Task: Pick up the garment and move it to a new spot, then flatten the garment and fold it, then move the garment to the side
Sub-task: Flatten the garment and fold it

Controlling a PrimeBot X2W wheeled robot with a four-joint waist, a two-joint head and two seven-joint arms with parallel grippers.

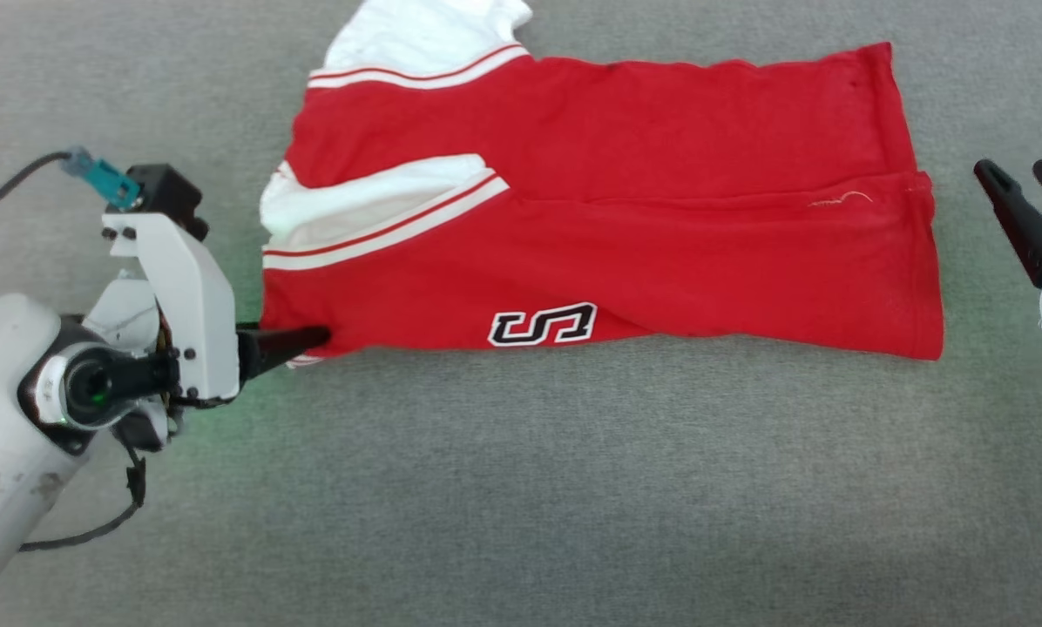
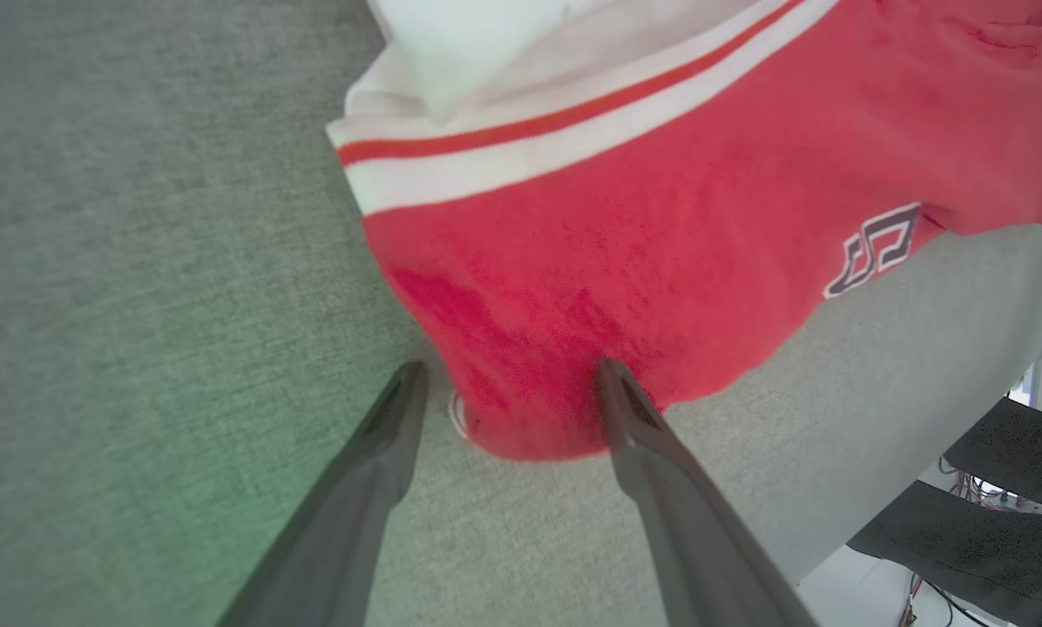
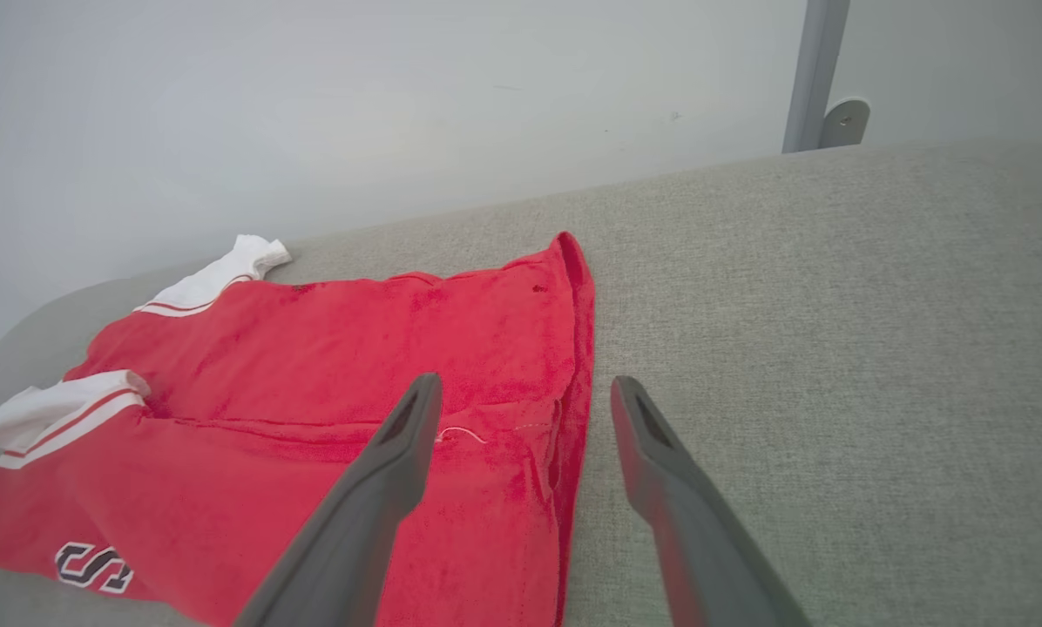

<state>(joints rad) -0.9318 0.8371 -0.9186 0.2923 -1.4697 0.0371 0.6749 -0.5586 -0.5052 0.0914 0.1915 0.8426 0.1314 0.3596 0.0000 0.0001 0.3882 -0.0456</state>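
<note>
The garment [image 1: 608, 218], red with white striped-trim sleeves at its left end and black white-outlined lettering near the front edge, lies folded lengthwise on the grey surface. My left gripper [image 1: 316, 338] is at its front left corner. In the left wrist view this gripper [image 2: 510, 370] is open, with the garment's [image 2: 660, 218] corner lying loose between the fingers. My right gripper [image 1: 1013, 170] stands open just beyond the garment's right hem, apart from it. Seen from the right wrist, that gripper [image 3: 528, 383] hovers over the hem edge of the garment [image 3: 329, 374].
The grey cloth-covered surface [image 1: 521, 488] stretches wide in front of the garment and to both sides. A pale wall and a metal post [image 3: 813, 78] stand behind it. Past the surface's edge, dark furniture and cables [image 2: 965, 522] sit on the floor.
</note>
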